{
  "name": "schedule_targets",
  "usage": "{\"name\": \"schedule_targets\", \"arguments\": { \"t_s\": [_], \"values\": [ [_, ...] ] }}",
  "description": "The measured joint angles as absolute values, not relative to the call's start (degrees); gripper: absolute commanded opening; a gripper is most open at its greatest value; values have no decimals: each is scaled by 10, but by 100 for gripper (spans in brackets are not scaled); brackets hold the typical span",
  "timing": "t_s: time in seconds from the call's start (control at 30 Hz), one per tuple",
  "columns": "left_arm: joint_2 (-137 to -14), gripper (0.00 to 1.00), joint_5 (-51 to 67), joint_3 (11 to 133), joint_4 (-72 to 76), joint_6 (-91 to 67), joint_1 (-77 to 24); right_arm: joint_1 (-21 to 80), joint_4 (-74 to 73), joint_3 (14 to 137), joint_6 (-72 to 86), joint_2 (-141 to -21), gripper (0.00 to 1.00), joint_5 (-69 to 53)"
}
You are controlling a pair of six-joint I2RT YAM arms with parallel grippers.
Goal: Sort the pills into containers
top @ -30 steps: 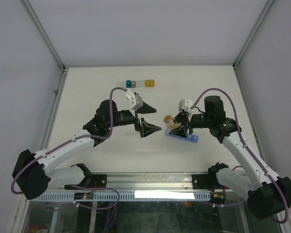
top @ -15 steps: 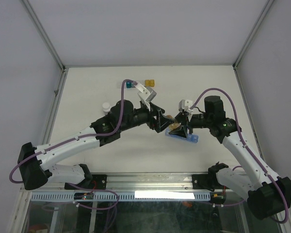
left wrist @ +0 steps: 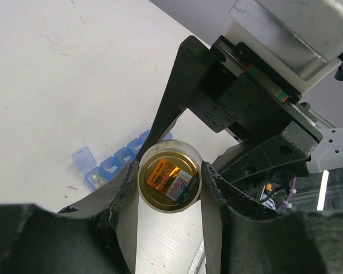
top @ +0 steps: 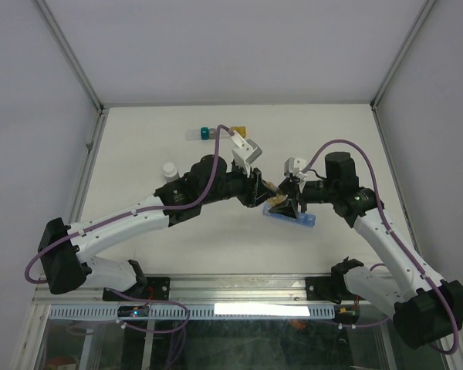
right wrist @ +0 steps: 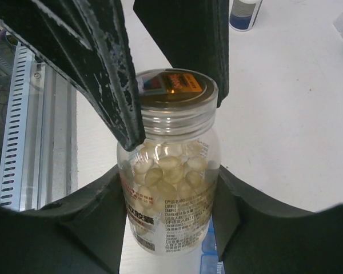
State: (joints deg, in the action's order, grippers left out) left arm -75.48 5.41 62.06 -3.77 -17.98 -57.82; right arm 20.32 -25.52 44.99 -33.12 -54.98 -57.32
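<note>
Robotics lab test cell: a white counter (top: 332, 127) boxed in by plain panels (top: 231, 46) on aluminium framing (top: 69, 54), two robot arms (top: 123, 227) bolted in front.

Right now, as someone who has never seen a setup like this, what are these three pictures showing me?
These are two robot arms, the left arm and the right arm, bolted to the near edge of a white table. The wide picture looks down from above and behind them; the other two come from a camera on each wrist, showing that arm's own black fingers. The right gripper holds a clear pill bottle by its body. The left gripper has its fingers against both sides of the bottle's top. Beneath them lies a blue pill organizer. Farther back sit a row of coloured cubes and a small white-capped bottle.
</note>
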Motion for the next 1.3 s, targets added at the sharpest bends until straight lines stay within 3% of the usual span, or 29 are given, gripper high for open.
{"name": "schedule_targets", "arguments": {
  "t_s": [0.17, 0.3, 0.33, 0.4, 0.57, 0.77, 0.87, 1.03, 1.3],
  "values": [
    [-755, 11, 94, 621, -37, -119, -577, 203, -254, 450, -334, -550, 0, -572],
    [-755, 17, 160, 621, -30, 8, -570, 206, -252, 450, -345, -550, 0, -576],
    [-755, 26, 185, 621, -31, 55, -567, 207, -251, 450, -347, -550, 0, -578],
    [-754, 64, 235, 617, -33, 149, -557, 209, -252, 450, -357, -550, 0, -582],
    [-747, 98, 312, 599, -38, 248, -512, 204, -251, 450, -346, -550, 0, -580],
    [-658, 99, 282, 496, 80, 134, -484, 201, -251, 450, -337, -550, 0, -579],
    [-625, 93, 253, 473, 132, 39, -484, 201, -251, 450, -335, -550, 0, -579],
    [-637, 88, 201, 476, 164, -86, -490, 201, -251, 450, -333, -550, 0, -579],
    [-702, 83, 157, 525, 129, -129, -541, 201, -251, 450, -333, -550, 0, -579]
  ]
}}
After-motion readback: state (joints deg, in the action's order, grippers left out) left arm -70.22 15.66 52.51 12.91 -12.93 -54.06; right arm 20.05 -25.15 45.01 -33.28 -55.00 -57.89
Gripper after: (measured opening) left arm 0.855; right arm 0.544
